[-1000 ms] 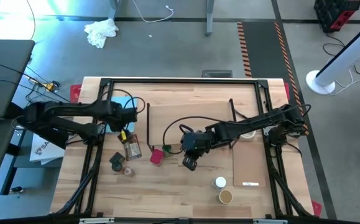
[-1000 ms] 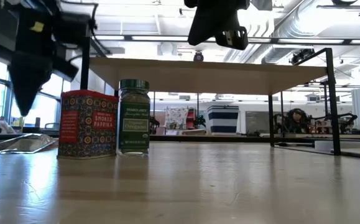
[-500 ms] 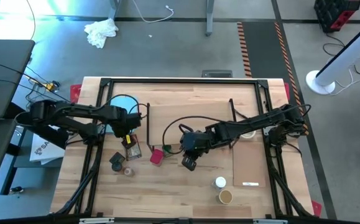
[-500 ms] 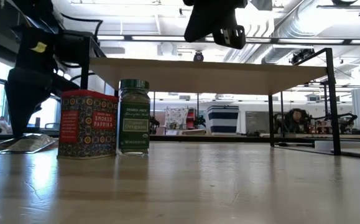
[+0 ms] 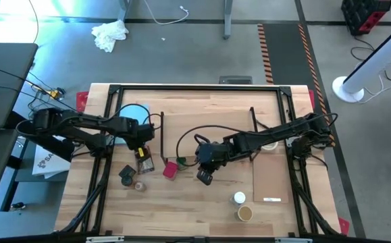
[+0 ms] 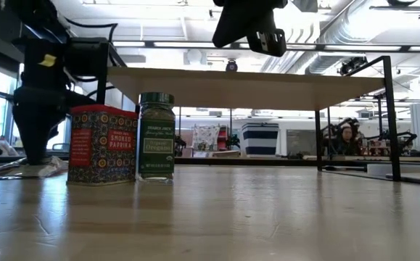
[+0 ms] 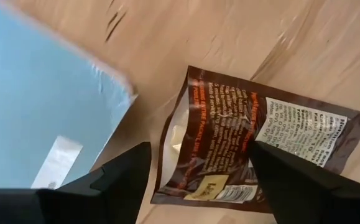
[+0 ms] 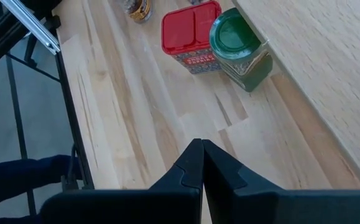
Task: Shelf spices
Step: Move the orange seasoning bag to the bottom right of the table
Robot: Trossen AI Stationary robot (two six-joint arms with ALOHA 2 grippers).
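Descent marks the last second: the left claw has dropped from above the light-blue pad to the dark spice pouch lying flat on the tabletop, fingers spread wide astride it, gripping nothing. A grasp looks imminent. The right claw, pinched shut and empty, hovers near the red tin and green-lidded jar beside the shelf.

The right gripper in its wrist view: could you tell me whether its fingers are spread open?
No, the right gripper has its two dark fingers pressed together at the tips, holding nothing, above the bare table.
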